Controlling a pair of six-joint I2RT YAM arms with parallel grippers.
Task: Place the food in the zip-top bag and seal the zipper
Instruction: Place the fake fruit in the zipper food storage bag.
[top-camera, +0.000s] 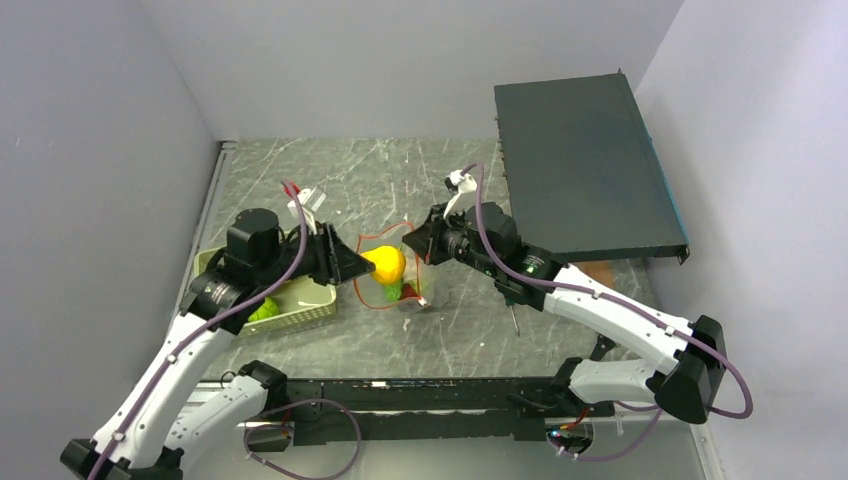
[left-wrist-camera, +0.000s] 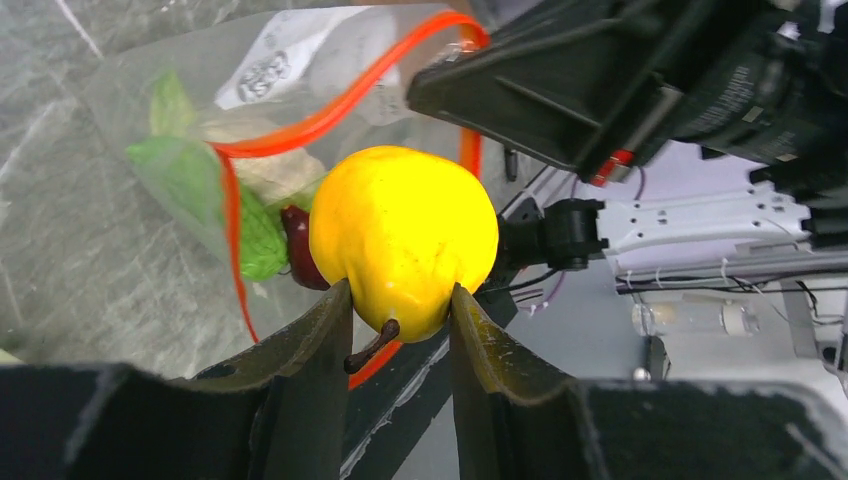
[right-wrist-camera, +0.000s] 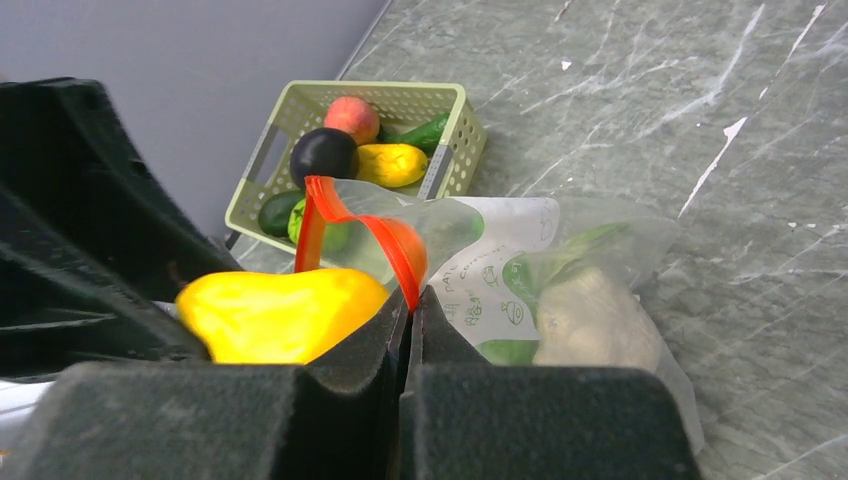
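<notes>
Bag (right-wrist-camera: 490, 250) part-filled, unsealed: left gripper (left-wrist-camera: 400, 300) grips a pear (left-wrist-camera: 400, 225) at its mouth, right gripper (right-wrist-camera: 411, 308) pinches the zipper (right-wrist-camera: 385, 232); basket (right-wrist-camera: 452, 150) holds more.

Pale grey walls (top-camera: 400, 60), dark marbled tabletop (top-camera: 380, 170)

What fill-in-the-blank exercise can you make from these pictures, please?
1. The left gripper holds a ____ pear.
2. The ____ gripper pinches the mouth of the bag.
3. In the top view, the basket stands to the ____ of the bag.

Missing words: yellow; right; left.
</notes>
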